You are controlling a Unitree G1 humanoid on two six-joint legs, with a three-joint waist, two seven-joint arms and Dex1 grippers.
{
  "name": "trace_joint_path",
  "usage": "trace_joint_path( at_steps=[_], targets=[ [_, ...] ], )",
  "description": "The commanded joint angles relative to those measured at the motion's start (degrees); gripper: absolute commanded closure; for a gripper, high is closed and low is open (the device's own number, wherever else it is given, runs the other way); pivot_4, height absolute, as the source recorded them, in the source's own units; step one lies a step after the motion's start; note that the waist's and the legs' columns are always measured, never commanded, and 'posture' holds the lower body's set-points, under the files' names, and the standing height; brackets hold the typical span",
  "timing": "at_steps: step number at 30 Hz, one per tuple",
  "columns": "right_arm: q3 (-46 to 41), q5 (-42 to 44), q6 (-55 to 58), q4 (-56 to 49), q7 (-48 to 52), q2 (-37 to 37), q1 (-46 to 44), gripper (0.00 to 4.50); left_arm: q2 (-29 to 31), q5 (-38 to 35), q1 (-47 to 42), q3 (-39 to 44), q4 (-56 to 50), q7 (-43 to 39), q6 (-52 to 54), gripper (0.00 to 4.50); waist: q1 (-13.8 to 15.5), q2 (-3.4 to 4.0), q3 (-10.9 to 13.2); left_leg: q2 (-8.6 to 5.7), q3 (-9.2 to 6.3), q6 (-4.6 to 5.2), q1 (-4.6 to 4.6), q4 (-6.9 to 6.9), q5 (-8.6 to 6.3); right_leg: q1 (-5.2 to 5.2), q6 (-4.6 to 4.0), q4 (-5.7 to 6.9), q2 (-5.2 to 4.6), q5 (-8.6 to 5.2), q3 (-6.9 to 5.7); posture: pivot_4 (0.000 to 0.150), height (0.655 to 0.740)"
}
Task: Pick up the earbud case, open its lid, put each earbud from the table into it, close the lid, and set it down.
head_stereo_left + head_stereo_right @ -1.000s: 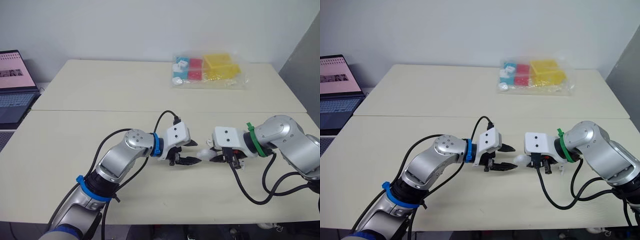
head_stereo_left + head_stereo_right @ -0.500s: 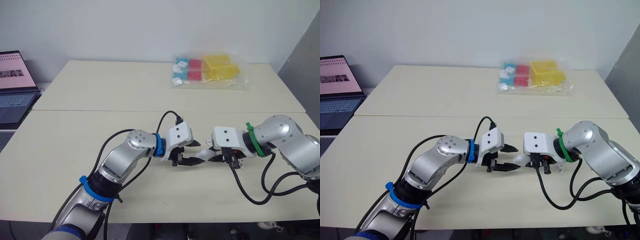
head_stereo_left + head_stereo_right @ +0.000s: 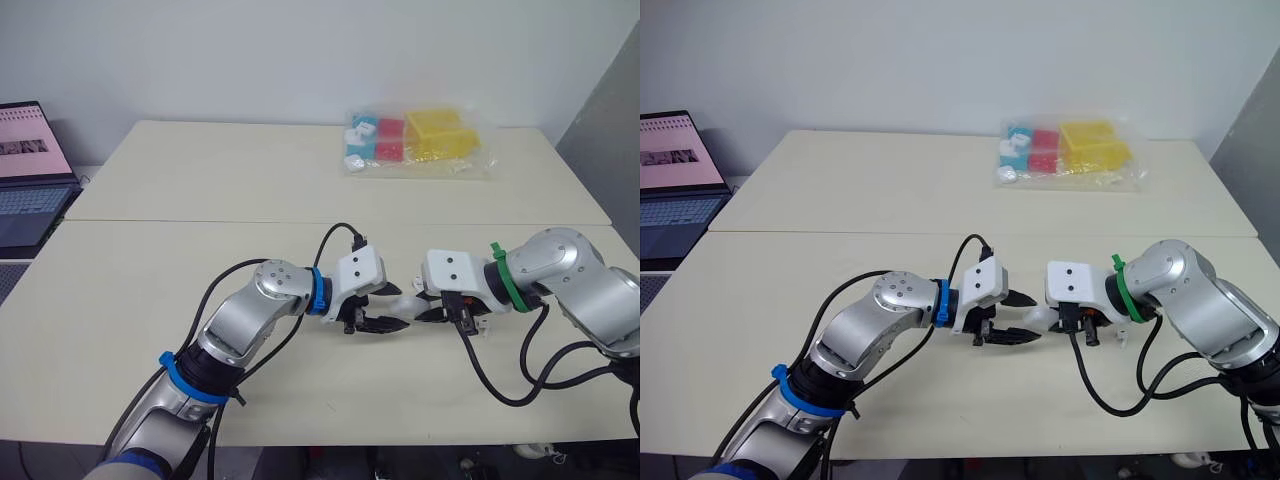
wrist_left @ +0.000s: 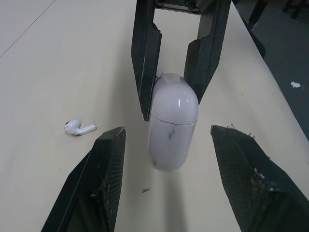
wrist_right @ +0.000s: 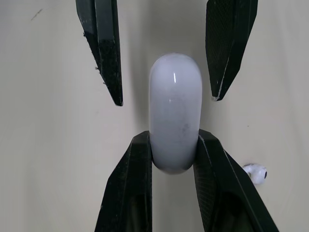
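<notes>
Right gripper (image 5: pixel 174 141): jaws pinching one rounded end of the case (image 5: pixel 175 96), held level and low over the table (image 3: pixel 200 260); whether the case touches the table, cannot tell.
Left gripper (image 4: pixel 168 130): jaws spread, one each side of the case's free end, not touching it.
Case lid shut; seam visible across the middle in the left wrist view; which half is the lid, cannot tell.
Two earbuds lie loose on the table just beside the right gripper.

Judgement: step in hand is lid opening, with the left gripper lined up to take the free end; no earbud loaded yet as far as the frames show.

Risks from here:
- case is smooth and rounded, and the right pinch covers only its end; a pull or push from the left gripper could make it pivot or squirt out of the jaws;
- if the left jaws close across the seam they would clamp lid to body, and no pull would open it; grip must land on one half only;
- uneven closing of the left jaws would shove the case sideways before the grip forms;
- a dropped case, or a sweep of the right gripper, could knock an earbud away.
</notes>
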Motion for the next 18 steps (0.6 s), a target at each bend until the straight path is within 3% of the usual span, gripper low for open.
trace_joint_path(
  at_steps=[1,3,5,11,18],
  targets=[
    [-2.08,0.45,0.10,-1.50,0.41,-0.03,-1.68,3.75,-0.34,-0.15,-0.12,-0.27,-0.70,-0.20,-1.14,1.60,-0.01,0.00,0.00,0.00,0.00,0.00,0.00,0.00,0.00,0.00,0.00,0.00,0.00,0.00,0.00,0.150,0.7364],
    [-2.07,0.52,0.11,-1.51,0.37,-0.01,-1.76,3.75,-0.41,-0.18,-0.15,-0.23,-0.61,-0.31,-1.24,1.60,-0.01,0.00,0.00,0.00,0.00,0.00,0.00,0.00,0.00,0.00,0.00,0.00,0.00,0.00,0.00,0.150,0.7364],
    [-2.03,0.65,0.16,-1.59,0.35,-0.05,-1.82,3.75,-0.74,-0.31,-0.26,0.04,-0.31,-0.11,-1.26,1.98,-0.01,0.00,0.00,0.00,0.00,0.00,0.00,0.00,0.00,0.00,0.00,0.00,0.00,0.00,0.00,0.150,0.7364],
    [-1.87,1.25,1.20,-1.48,0.84,0.20,-3.67,3.75,-0.80,-0.38,-0.20,-0.01,-0.47,-0.26,-1.02,3.68,-0.01,0.00,0.00,0.00,0.00,0.00,0.00,0.00,0.00,0.00,0.00,0.00,0.00,0.00,0.01,0.150,0.7364],
    [-1.98,1.29,1.02,-2.16,1.21,0.43,-3.51,3.75,-1.01,0.13,-0.12,0.07,0.55,0.16,-1.98,3.71,0.00,0.00,0.00,0.00,0.01,0.00,-0.01,0.00,0.00,0.00,0.00,0.00,0.00,0.00,0.00,0.150,0.7364]
  ],
)
